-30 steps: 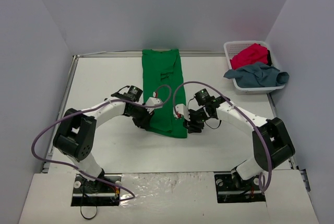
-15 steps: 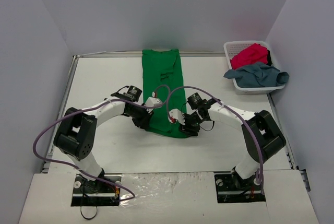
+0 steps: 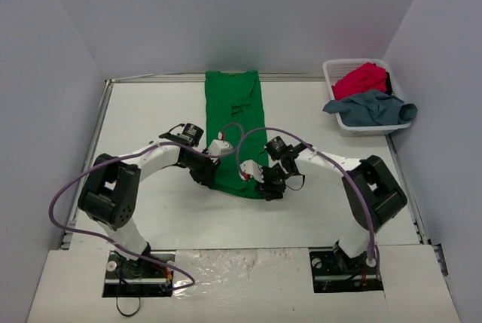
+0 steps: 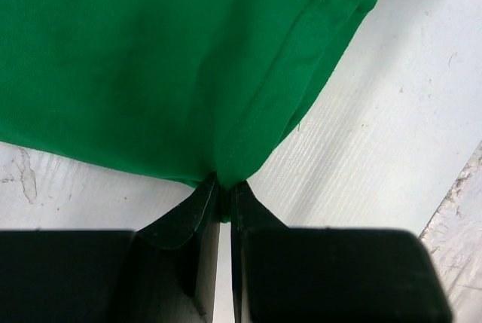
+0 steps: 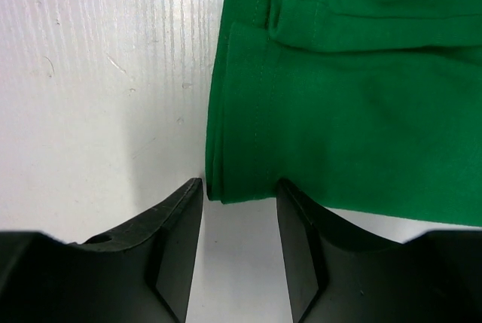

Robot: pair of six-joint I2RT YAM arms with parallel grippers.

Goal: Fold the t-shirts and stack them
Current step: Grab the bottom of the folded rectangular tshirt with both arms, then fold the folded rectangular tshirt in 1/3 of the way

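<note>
Step, judged: fold green shirt (image 3: 235, 123) hem toward collar.
Left gripper (image 4: 224, 187) pinches lower-left hem corner.
Right gripper (image 5: 239, 185) spread astride lower-right corner, not gripping; should slide deeper, catch all layers, close, lift level with left.
Green shirt: narrow strip, frame centre, sides folded in, hem stitched.
Red shirt (image 3: 363, 78) and grey-blue shirt (image 3: 373, 106) heaped in basket (image 3: 335, 74), upper right.

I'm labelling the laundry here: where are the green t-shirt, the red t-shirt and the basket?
green t-shirt (image 3: 233, 108), top external view, middle of its long folded strip.
red t-shirt (image 3: 363, 78), top external view, top of the bundle.
basket (image 3: 329, 74), top external view, left rim.
</note>
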